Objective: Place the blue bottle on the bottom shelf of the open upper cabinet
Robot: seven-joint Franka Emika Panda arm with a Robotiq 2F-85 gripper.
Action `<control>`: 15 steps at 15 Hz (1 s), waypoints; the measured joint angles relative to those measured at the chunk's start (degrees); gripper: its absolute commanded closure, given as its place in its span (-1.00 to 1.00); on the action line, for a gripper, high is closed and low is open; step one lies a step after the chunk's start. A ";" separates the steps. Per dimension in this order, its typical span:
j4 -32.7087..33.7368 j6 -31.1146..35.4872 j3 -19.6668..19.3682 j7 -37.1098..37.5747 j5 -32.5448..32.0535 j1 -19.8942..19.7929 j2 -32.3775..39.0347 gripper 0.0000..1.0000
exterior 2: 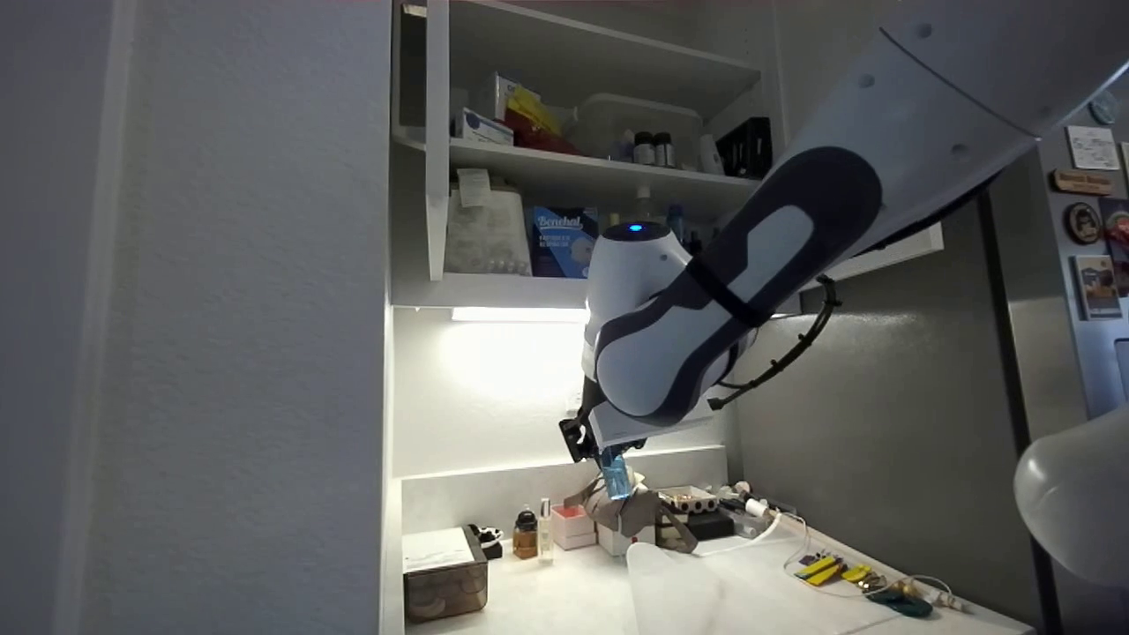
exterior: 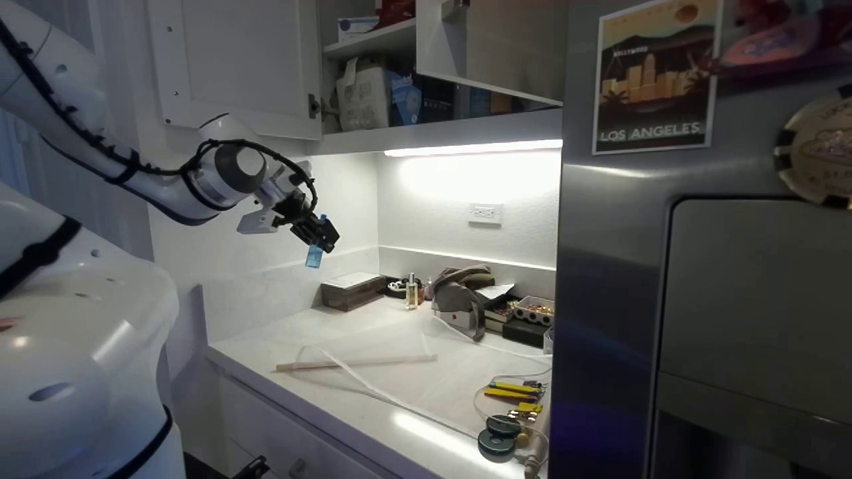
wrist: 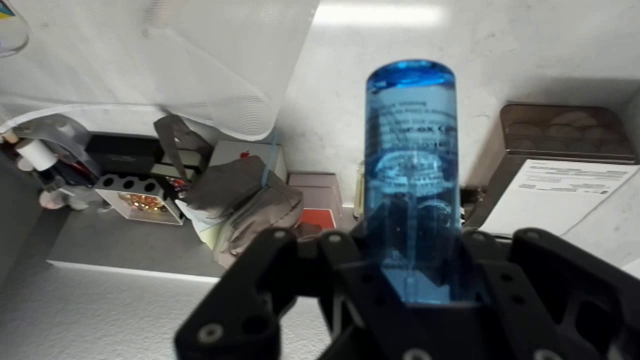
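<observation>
looks like someone's home, the kitchen bit of it: steel-grey fridge (exterior: 612, 299) with a los angeles picture (exterior: 655, 80) and a poker-chip-style disc (exterior: 822, 150) on it, white upper cabinet (exterior: 243, 66) holding boxes (exterior 2: 560, 242) and dark jars (exterior 2: 645, 150), light strip (exterior: 472, 148) underneath, wall outlet (exterior: 485, 213), a drawer (exterior: 286, 426) below the pale surface (exterior: 266, 339), plus little perfume-type bottles (exterior 2: 525, 538) sitting out.

On the counter (exterior: 266, 337), you are seeing a brown box (exterior 2: 445, 589) carrying a white paper (wrist: 560, 200). An amber bottle (exterior 2: 526, 536) is standing just beside a slim clear bottle (exterior 2: 545, 534). Grey-brown fabric (wrist: 227, 185) is draping over a white box (wrist: 226, 152), and a dotted tray (wrist: 118, 184) is holding small gold pieces (wrist: 142, 202). Yellow items (exterior: 509, 394) are lying near the fridge (exterior: 616, 266), where a Los Angeles picture (exterior: 652, 80) is hanging. An outlet (exterior: 486, 213) is showing on the wall (exterior: 426, 213).
</observation>
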 measured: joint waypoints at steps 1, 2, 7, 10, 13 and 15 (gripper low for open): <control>0.00 -0.63 -1.91 -0.06 -1.60 0.04 1.10 0.96; 0.00 -0.96 -3.85 -0.13 -3.21 0.11 2.39 0.96; 2.13 -1.92 -14.78 -0.27 -11.64 2.23 9.70 0.96; 5.20 -4.00 -22.49 -0.30 -15.05 7.85 12.77 0.96; 7.58 -6.72 -30.43 -0.30 -16.91 16.45 13.44 0.96; 8.84 -8.34 -34.78 -0.26 -17.84 21.70 13.07 0.96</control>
